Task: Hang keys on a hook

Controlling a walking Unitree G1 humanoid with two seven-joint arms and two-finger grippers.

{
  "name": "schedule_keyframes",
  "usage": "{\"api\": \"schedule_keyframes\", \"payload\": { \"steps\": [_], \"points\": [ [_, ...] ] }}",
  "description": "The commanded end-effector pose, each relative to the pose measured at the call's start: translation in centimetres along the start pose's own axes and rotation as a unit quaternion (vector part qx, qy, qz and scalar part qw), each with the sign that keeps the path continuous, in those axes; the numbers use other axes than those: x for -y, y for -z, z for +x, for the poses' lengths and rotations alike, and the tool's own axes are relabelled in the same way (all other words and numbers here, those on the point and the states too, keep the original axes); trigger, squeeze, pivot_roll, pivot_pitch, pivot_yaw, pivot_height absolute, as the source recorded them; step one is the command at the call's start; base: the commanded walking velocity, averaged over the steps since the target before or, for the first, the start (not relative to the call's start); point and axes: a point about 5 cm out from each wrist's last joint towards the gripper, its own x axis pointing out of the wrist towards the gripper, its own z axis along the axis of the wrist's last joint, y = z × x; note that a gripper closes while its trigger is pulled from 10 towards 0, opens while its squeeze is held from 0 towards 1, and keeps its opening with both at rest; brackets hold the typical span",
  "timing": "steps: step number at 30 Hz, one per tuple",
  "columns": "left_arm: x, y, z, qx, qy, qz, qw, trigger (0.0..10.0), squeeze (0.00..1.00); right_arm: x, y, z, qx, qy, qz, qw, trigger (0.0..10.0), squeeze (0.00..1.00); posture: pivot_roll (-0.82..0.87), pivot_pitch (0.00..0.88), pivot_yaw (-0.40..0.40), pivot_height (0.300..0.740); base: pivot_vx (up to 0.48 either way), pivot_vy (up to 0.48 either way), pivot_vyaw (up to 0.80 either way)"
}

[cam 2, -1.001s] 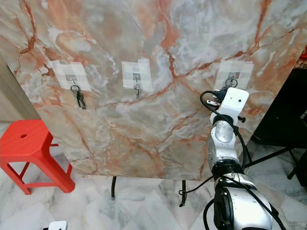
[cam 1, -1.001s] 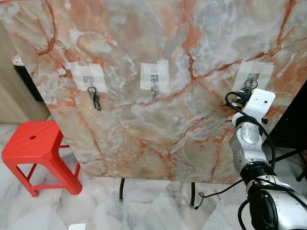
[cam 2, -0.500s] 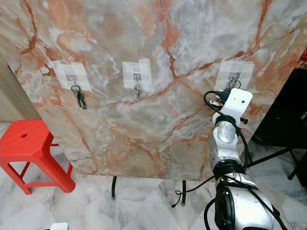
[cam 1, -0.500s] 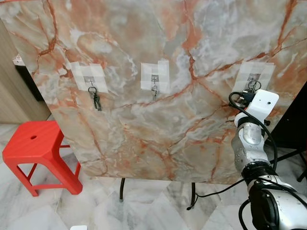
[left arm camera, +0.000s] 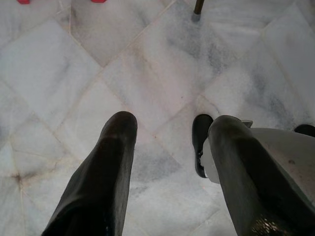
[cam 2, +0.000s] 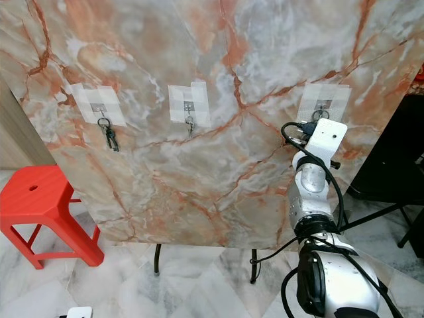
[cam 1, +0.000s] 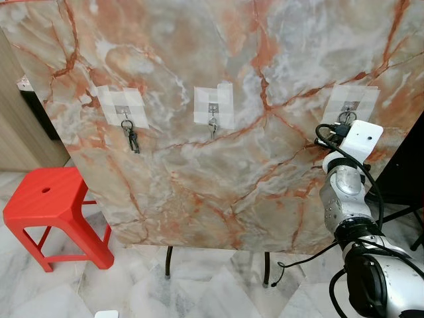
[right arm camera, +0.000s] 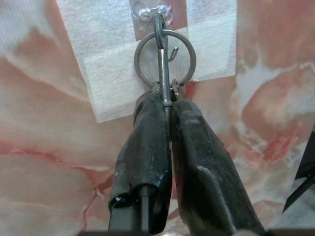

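A marble board (cam 1: 218, 159) carries three taped hooks. A bunch of keys (cam 1: 131, 137) hangs on the left hook, and a small key (cam 1: 212, 126) on the middle hook. My right gripper (right arm camera: 166, 98) is raised to the right hook (cam 1: 348, 106) and is shut on a key (right arm camera: 165, 73). That key's ring (right arm camera: 147, 69) lies flat against the tape, with the hook's tip (right arm camera: 173, 51) showing inside the ring. In the eye views the ring (cam 2: 321, 114) sits just above my white wrist block (cam 2: 326, 138). My left gripper (left arm camera: 165, 128) hangs open over the marble floor.
A red plastic stool (cam 1: 46, 199) stands at the board's lower left. Thin black legs (cam 1: 169, 260) hold the board up, and a loose cable (cam 1: 298, 262) dangles beneath it. Dark furniture (cam 1: 411, 165) sits to the right. The white top of my left wrist shows above the floor.
My right wrist has shifted slightly at the right hook, still holding the key. The loose cable under the board has swung. The other keys have not moved.
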Motion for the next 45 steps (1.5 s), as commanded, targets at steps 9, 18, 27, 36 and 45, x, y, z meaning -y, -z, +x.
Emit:
{"api": "schedule_keyframes", "payload": {
  "steps": [9, 18, 27, 36, 45],
  "points": [
    [-0.3, 0.8, -0.2, -0.018, -0.001, 0.001, 1.0, 10.0, 0.0, 0.3, -1.7, 0.8, 0.016, 0.016, 0.021, 1.0, 10.0, 0.0, 0.05, 0.0, 0.012, 0.74, 0.0, 0.0, 0.0],
    [-0.3, 1.1, -0.3, -0.021, 0.001, 0.003, 1.0, 10.0, 0.0, 0.1, -1.0, 0.8, -0.014, 0.0, 0.012, 1.0, 10.0, 0.0, 0.06, 0.0, 0.013, 0.74, 0.0, 0.0, 0.0],
    [-0.2, 0.9, -0.3, -0.018, 0.002, 0.004, 1.0, 10.0, 0.0, -0.3, -0.8, 0.8, -0.025, -0.018, 0.013, 0.999, 10.0, 0.0, 0.06, 0.0, 0.014, 0.74, 0.0, 0.0, 0.0],
    [0.0, 0.9, -0.3, -0.015, 0.003, 0.005, 1.0, 10.0, 0.0, -0.4, -0.2, 0.5, -0.036, -0.023, 0.021, 0.999, 10.0, 0.0, 0.06, 0.0, 0.016, 0.74, 0.0, 0.0, 0.0],
    [0.0, 1.1, -0.3, -0.018, 0.002, 0.006, 1.0, 10.0, 0.0, -0.8, -0.4, 0.5, -0.033, -0.039, 0.019, 0.999, 10.0, 1.0, 0.06, 0.0, 0.016, 0.74, 0.0, 0.0, 0.0]
  ]
}}
